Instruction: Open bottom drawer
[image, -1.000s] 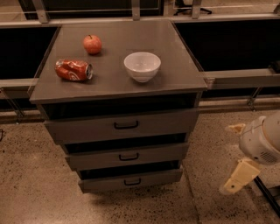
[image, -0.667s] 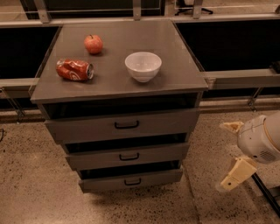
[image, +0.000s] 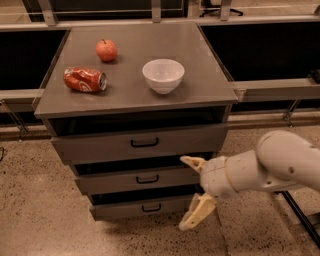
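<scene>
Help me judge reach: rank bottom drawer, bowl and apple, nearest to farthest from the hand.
The hand, open, hangs low at right.
1. bottom drawer, just left of it.
2. bowl, on top, centre-right.
3. apple, on top, back left.

On the grey bench (image: 210, 92), a red apple (image: 106, 50) sits at 11 o'clock. A dented red can (image: 84, 80) lies sideways at 9 o'clock, and a white bowl (image: 163, 75) stands near centre. The gripper (image: 194, 189) hangs at the bench's 5 o'clock, spread.
</scene>
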